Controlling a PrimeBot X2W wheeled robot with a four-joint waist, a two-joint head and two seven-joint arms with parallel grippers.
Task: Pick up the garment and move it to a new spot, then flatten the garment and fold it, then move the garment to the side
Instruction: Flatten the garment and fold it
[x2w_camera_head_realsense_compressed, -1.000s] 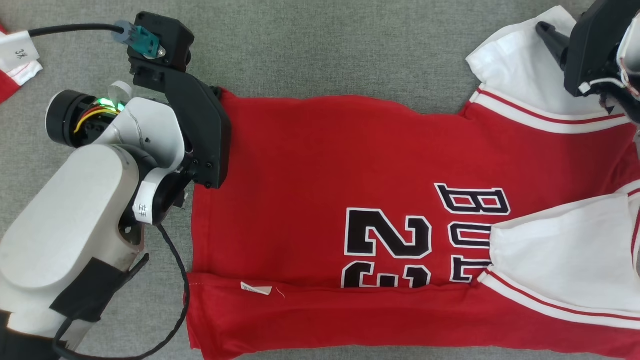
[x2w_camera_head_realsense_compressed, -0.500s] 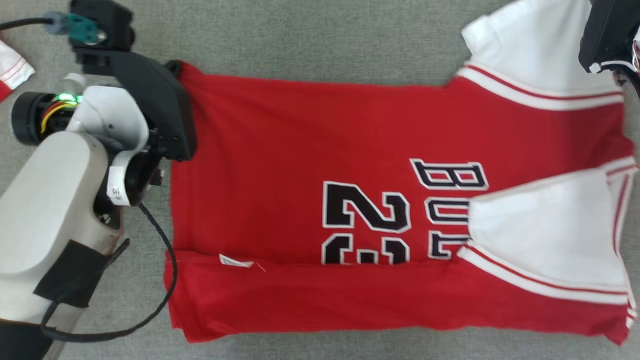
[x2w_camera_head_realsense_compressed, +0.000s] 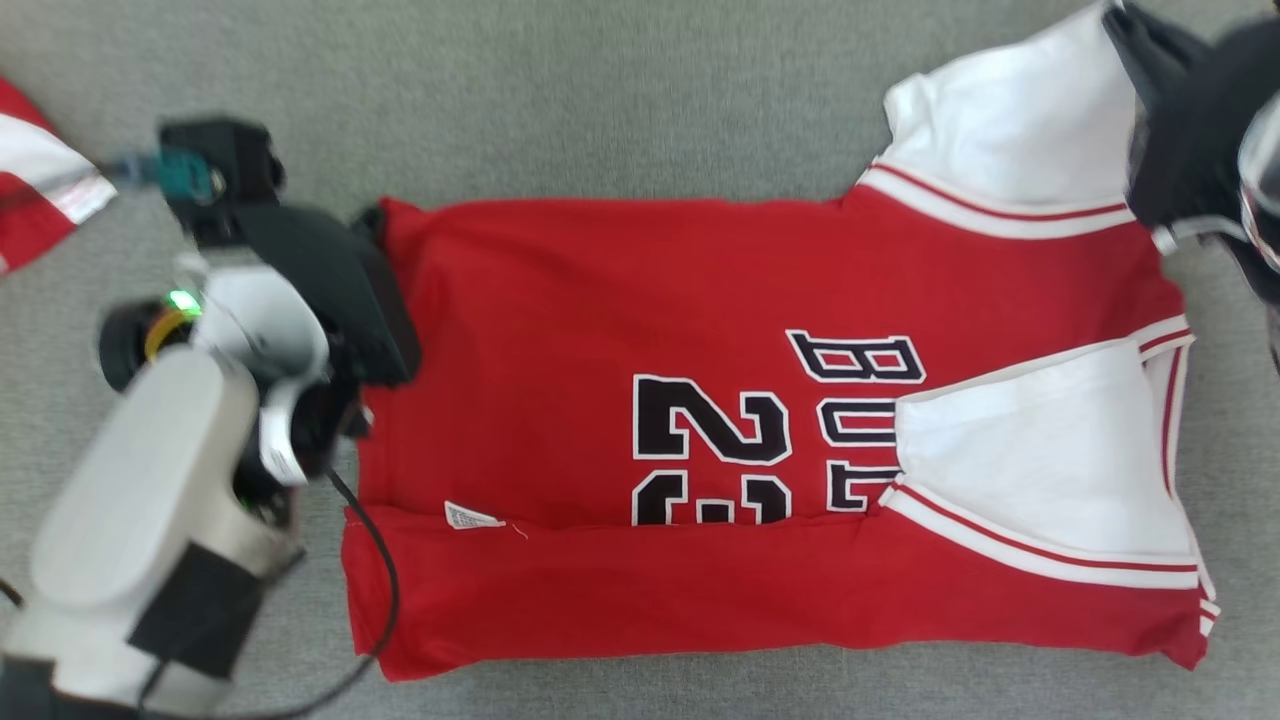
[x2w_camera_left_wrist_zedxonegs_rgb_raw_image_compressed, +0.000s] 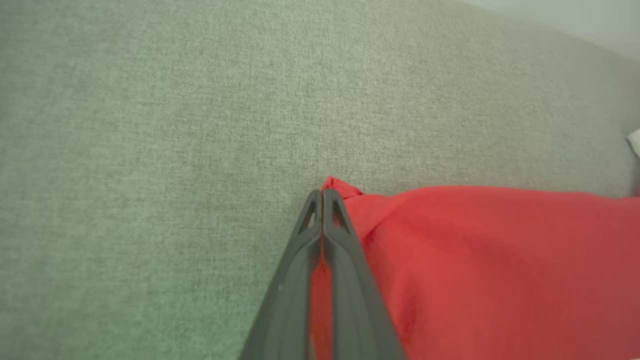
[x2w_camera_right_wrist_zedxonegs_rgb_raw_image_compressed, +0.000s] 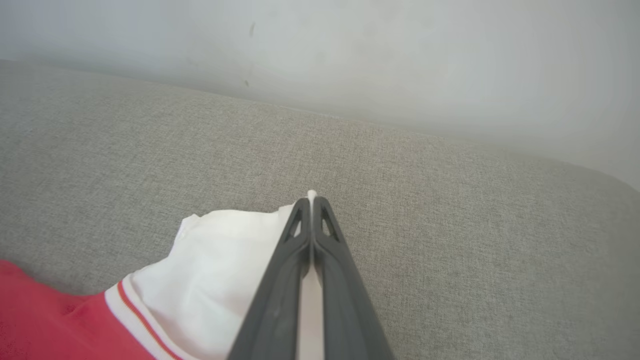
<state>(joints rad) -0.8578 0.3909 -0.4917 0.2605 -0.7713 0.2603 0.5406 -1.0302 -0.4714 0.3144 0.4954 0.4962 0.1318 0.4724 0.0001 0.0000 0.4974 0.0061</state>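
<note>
The garment (x2w_camera_head_realsense_compressed: 600, 330) is a red jersey with white sleeves and black lettering, spread on the grey cloth surface with its near edge folded over. My left gripper (x2w_camera_head_realsense_compressed: 372, 216) sits at its far left corner. In the left wrist view the fingers (x2w_camera_left_wrist_zedxonegs_rgb_raw_image_compressed: 345, 250) are shut on that red corner (x2w_camera_left_wrist_zedxonegs_rgb_raw_image_compressed: 340, 186). My right gripper (x2w_camera_head_realsense_compressed: 1125, 25) is at the far right, on the white sleeve (x2w_camera_head_realsense_compressed: 1010, 125). The right wrist view shows that gripper (x2w_camera_right_wrist_zedxonegs_rgb_raw_image_compressed: 311, 200) shut on the sleeve's white edge (x2w_camera_right_wrist_zedxonegs_rgb_raw_image_compressed: 225, 260).
Another red and white piece of clothing (x2w_camera_head_realsense_compressed: 40, 200) lies at the left edge of the head view. A pale wall (x2w_camera_right_wrist_zedxonegs_rgb_raw_image_compressed: 350, 50) rises behind the grey surface (x2w_camera_head_realsense_compressed: 620, 100), past the right gripper.
My right gripper has shut on the white sleeve. The head camera has shifted, so the whole jersey sits differently in view. My left gripper keeps its hold on the red corner.
</note>
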